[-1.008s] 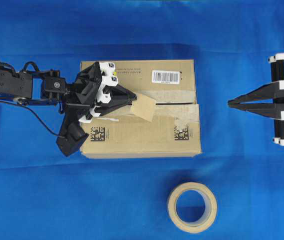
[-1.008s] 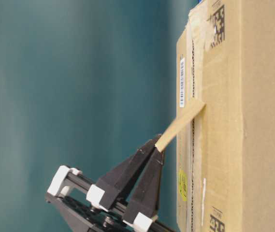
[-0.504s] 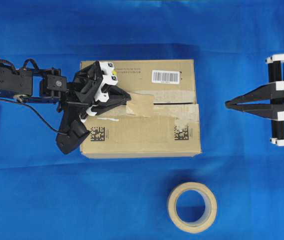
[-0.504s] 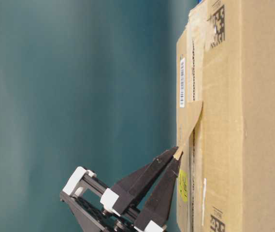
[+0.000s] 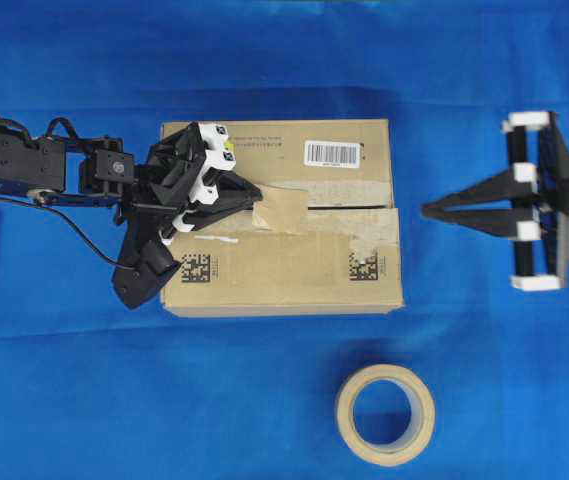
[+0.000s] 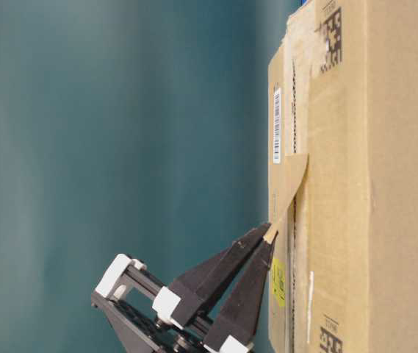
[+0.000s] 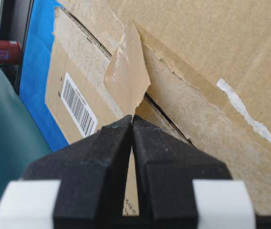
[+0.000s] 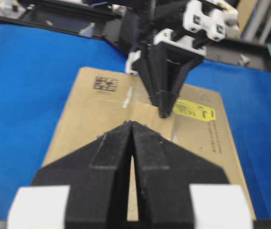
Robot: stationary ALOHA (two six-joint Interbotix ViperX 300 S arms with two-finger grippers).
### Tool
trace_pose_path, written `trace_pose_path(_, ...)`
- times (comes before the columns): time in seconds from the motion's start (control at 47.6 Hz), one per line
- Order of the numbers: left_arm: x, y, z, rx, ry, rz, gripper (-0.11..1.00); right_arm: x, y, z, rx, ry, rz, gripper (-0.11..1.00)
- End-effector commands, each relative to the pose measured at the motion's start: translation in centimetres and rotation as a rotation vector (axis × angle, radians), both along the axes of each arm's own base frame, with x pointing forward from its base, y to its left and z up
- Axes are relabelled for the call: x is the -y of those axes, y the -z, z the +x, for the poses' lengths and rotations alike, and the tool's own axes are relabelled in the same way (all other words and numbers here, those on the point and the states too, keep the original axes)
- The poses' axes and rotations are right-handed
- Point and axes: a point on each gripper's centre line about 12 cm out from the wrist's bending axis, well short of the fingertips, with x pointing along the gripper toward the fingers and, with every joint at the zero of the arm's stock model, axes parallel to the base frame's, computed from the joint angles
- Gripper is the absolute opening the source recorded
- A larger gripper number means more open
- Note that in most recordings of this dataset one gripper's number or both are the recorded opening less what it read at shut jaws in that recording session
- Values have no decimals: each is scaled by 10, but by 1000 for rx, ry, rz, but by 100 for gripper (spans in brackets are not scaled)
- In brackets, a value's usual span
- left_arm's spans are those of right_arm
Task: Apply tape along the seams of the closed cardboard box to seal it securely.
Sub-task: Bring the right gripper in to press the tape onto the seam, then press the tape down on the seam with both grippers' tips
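Tape [image 5: 282,208], a small tan piece, is pinched by one edge in the left gripper [image 5: 257,203], whose jaws are clamped on it. The far end of the piece is already laid on the box [image 5: 294,270] top, across the seam [image 5: 349,208], while the held end rises clear of the cardboard, as the table-level view shows. In the overhead view the piece sits just left of the box's centre, with the barcode label [image 5: 331,152] at one o'clock from it and the roll [image 5: 385,414] well apart at five o'clock.

The right gripper [image 5: 427,210] is closed on nothing and hangs off the box's three o'clock side, pointing at the seam.

The step in hand is judged to be laying the piece flat. It would best be lowered until the held end meets the cardboard, kept square over the dark gap so both flaps are caught. Release should come only once contact is made; otherwise the piece may curl back. The closed right tips could then be pressed along it.
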Motion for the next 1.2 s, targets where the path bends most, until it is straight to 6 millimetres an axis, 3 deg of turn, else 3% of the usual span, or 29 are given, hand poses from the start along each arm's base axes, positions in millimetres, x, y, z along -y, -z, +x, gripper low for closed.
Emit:
trace_pose_path(0.0, -1, -2, 0, -3, -4, -3, 2, 10, -10, 20, 15, 44, 19, 0)
trace_pose_path(0.378, -2, -1, 0, -11, -6, -4, 2, 24, -2, 99, -100, 94, 64, 2)
trace_pose_path(0.462, -1, -1, 0, -12, -4, -4, 2, 24, -1, 112, -115, 97, 69, 22)
trace_pose_path(0.588, -1, 0, -1, -15, -4, -4, 2, 24, -1, 125, -123, 95, 69, 62)
trace_pose_path(0.63, -1, 0, -1, -20, -4, -4, 2, 24, 0, 127, -125, 96, 72, 68)
trace_pose_path(0.84, -1, 1, -1, -35, -5, -5, 2, 26, 21, 137, -173, 109, 89, 44)
trace_pose_path(1.008, -1, 3, -2, -58, -4, -7, 2, 27, 49, 145, -234, 123, 108, 44)
trace_pose_path(1.175, -1, 3, -2, -60, -3, -6, 2, 25, 62, 150, -264, 120, 110, 44)
